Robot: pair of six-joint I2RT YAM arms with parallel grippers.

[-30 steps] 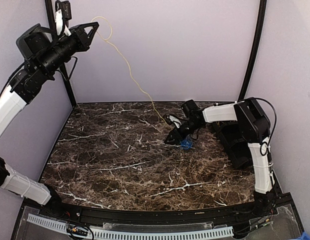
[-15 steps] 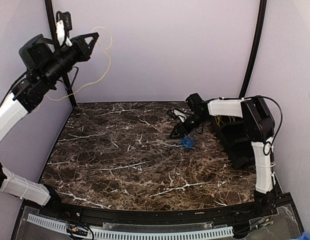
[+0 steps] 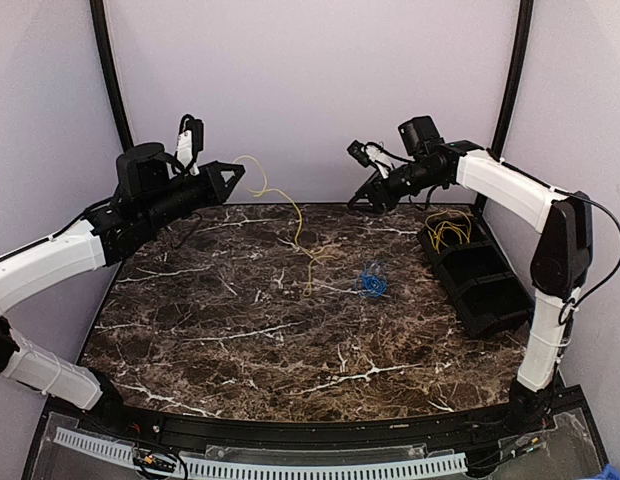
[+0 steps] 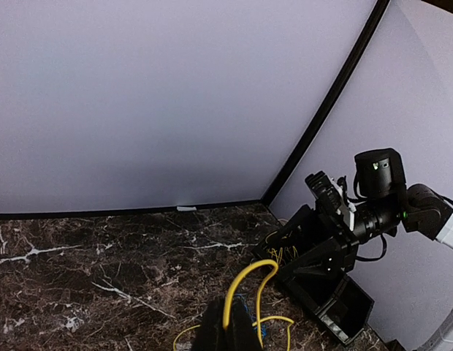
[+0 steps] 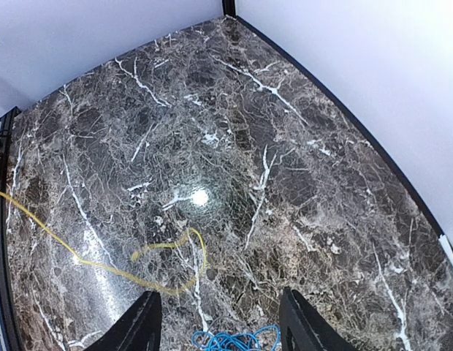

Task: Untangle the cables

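My left gripper [image 3: 236, 178] hangs above the table's back left, shut on one end of a yellow cable [image 3: 298, 215]. That cable arcs out from the fingertips and trails down onto the marble; in the left wrist view the yellow cable [image 4: 245, 289] rises from between the closed fingers [image 4: 212, 333]. A small blue cable bundle [image 3: 372, 283] lies alone on the table right of centre. My right gripper [image 3: 365, 197] is raised near the back wall, open and empty. From the right wrist, the right gripper [image 5: 221, 329] hovers high over the blue bundle [image 5: 230, 340] and the yellow cable's tail [image 5: 175, 252].
A black three-compartment bin [image 3: 480, 285] stands at the right edge of the marble table [image 3: 240, 330], with more yellow cables [image 3: 448, 228] in its far compartment. Black frame posts rise at both back corners.
The left arm has come down from high at the upper left, and the yellow cable's tail now lies on the table. The right gripper lifted from beside the blue bundle and rose toward the back.
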